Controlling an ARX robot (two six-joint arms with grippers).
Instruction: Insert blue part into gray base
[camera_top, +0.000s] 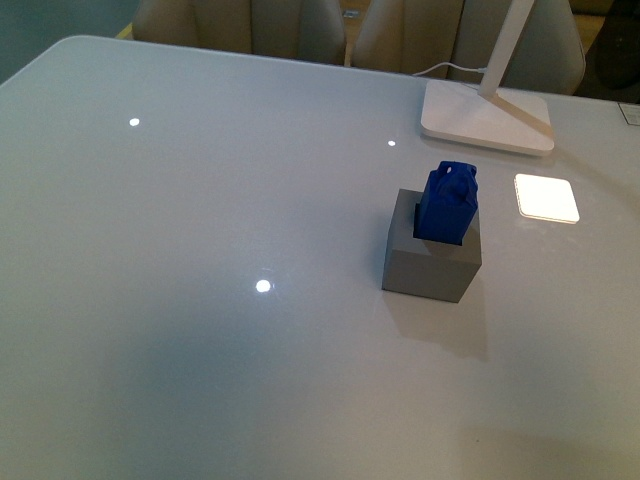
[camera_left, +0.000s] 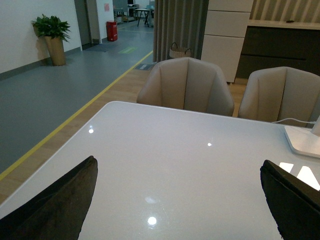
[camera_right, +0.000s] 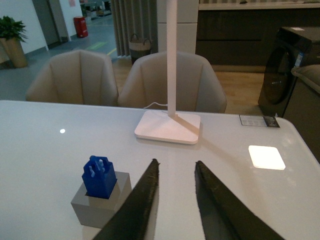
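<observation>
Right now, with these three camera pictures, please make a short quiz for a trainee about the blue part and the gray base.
1. True or false: the blue part lies flat on the table beside the gray base.
2. Which hand holds the blue part? A left B right C neither
3. Fill in: the white object behind the base is a ____.

Key: 1 false, it stands in the hole of the base. 2 C, the left hand and right hand are both open and empty. 3 lamp.

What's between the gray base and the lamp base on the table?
Nothing: bare tabletop separates the gray base, blue part seated in it, from the lamp base. Front and right wrist views both show it.
</observation>
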